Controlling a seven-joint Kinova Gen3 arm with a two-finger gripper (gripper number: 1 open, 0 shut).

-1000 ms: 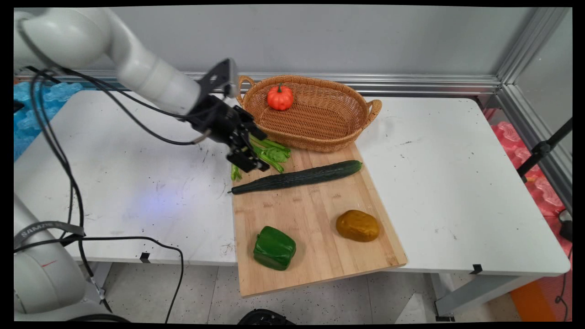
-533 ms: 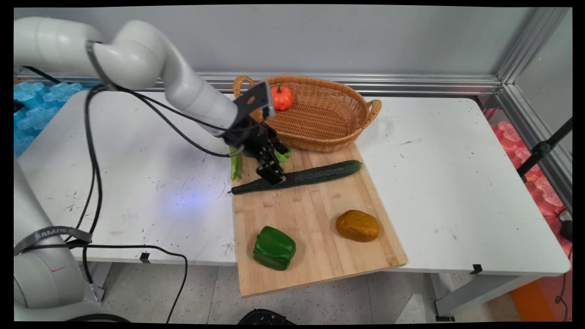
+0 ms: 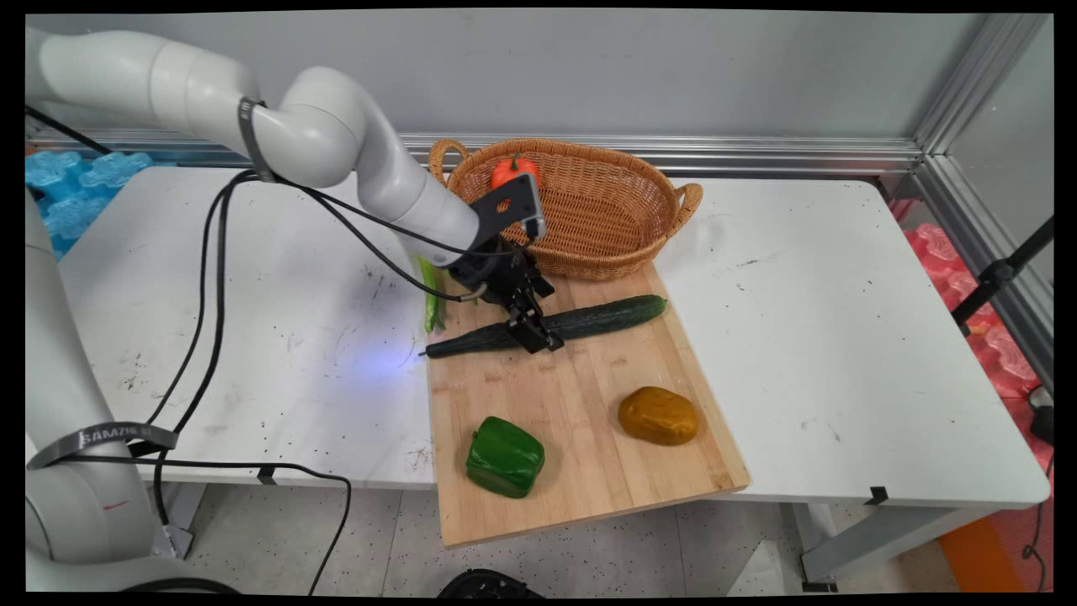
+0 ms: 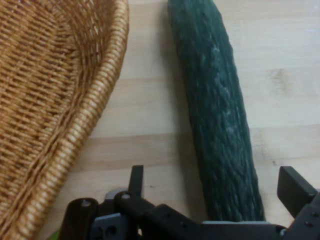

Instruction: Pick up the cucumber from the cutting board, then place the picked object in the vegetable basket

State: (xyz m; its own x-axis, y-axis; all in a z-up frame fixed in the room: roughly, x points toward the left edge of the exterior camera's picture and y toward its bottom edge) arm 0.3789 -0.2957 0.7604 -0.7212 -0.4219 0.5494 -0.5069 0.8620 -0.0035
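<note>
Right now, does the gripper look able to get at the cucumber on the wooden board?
Probably yes. The gripper is open, a finger on each side of the cucumber, and nothing else lies between them. The basket stands apart.

The gripper is down low over the cucumber, fingers spread wide, one to each side of it in the hand view. That cucumber is long, dark green and bumpy-skinned, lying flat and slightly aslant across the far part of the wooden cutting board, its thin tip poking off the board's left edge. Just behind it sits the oval wicker basket, rim close beside the cucumber, a small orange pumpkin inside. Green stalks lie at the board's far left corner. Nearer, a green pepper and a brown potato rest well apart.
</note>
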